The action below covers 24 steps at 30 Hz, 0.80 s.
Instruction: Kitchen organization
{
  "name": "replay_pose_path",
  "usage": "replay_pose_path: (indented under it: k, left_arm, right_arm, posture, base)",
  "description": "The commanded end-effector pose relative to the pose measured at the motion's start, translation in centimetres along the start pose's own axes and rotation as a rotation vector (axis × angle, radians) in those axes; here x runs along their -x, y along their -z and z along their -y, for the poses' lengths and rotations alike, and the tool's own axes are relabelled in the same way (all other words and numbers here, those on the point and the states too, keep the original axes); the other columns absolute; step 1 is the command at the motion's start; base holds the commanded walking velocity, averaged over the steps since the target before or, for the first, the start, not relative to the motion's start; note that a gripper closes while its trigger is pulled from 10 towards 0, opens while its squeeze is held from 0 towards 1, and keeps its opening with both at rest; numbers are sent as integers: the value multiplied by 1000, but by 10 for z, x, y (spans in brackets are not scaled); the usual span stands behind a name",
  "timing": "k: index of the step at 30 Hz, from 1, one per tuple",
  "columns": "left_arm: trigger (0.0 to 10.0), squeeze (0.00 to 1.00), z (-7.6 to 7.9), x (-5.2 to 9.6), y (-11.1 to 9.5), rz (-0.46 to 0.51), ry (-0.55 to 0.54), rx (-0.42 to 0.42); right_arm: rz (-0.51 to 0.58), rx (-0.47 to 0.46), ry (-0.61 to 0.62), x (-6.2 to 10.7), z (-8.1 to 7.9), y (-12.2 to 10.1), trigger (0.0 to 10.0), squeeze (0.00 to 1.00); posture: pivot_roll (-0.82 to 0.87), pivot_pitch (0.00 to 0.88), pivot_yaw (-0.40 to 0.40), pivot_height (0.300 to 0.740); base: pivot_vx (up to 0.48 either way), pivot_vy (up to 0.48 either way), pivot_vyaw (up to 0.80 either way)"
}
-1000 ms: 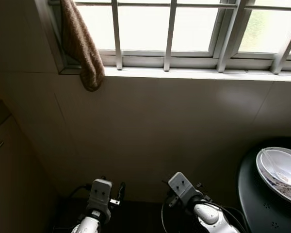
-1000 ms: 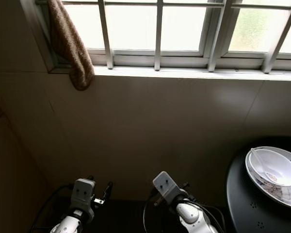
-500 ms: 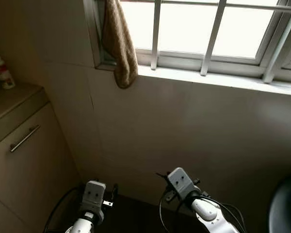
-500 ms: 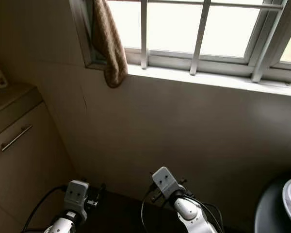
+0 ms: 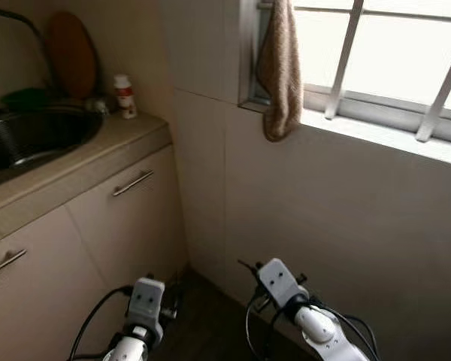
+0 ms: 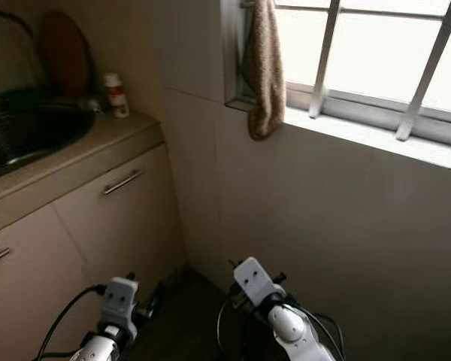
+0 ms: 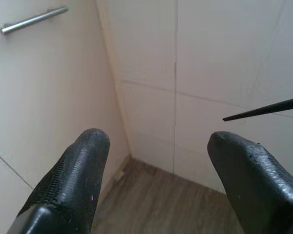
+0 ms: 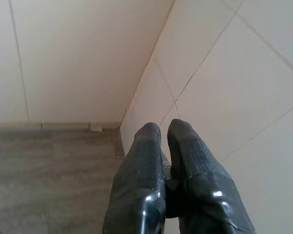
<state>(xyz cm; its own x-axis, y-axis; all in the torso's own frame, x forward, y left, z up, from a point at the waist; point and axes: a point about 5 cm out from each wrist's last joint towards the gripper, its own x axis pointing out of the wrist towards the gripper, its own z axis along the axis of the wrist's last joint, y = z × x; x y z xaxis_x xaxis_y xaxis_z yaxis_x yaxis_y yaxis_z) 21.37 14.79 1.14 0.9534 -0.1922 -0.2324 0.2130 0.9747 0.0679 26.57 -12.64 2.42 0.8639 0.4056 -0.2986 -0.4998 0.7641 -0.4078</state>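
Left hand (image 7: 156,161) spread wide, right hand (image 8: 163,134) closed, both low.

We note a dark metal sink (image 5: 30,139) set into the beige counter (image 5: 98,154) at the left. A small white bottle (image 5: 123,96) with a red label stands upright on the counter's back corner, near the sink. A brown board (image 5: 71,53) leans against the wall behind it.
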Motion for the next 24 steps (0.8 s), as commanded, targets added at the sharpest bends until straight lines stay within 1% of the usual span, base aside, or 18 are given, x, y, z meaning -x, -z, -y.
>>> replay_pose_path:
  k: [1,2,6,9,17,19,20,24]
  left_arm:
    - [10000,0,-3,0,-1,8,-11,-8]
    - [10000,0,-3,0,-1,8,-11,-8]
    - [10000,0,-3,0,-1,8,-10,-7]
    - [10000,0,-3,-1,-1,7,-9,-6]
    - [10000,0,-3,-1,-1,7,-7,-4]
    - [10000,0,-3,-1,-1,9,-7,-4]
    - [10000,0,-3,-1,-1,12,-7,-5]
    - [10000,0,-3,-1,-1,16,-4,-9]
  right_arm:
    - [34,57,9,-3,0,-7,10000,0]
    - [40,81,2,-2,-3,-7,10000,0]
    - [37,77,10,-3,-2,-7,10000,0]
    - [50,111,0,-4,-4,-8,10000,0]
    - [46,95,16,-4,-3,-6,10000,0]
    - [52,71,30,-4,-2,-6,10000,0]
    - [53,67,31,-4,-2,-6,10000,0]
    - [53,50,36,-5,-1,-6,10000,0]
  posture:
    - [-25,0,-6,740]
    - [-25,0,-6,740]
    - [-24,0,-6,740]
    - [-26,0,-5,740]
    - [-28,0,-5,740]
    - [-26,0,-5,740]
    - [-27,0,-5,740]
    - [-26,0,-4,740]
  base:
    - [0,0,800]
    - [0,0,800]
    - [0,0,800]
    - [0,0,800]
    - [0,0,800]
    - [0,0,800]
    - [0,0,513]
    - [0,0,0]
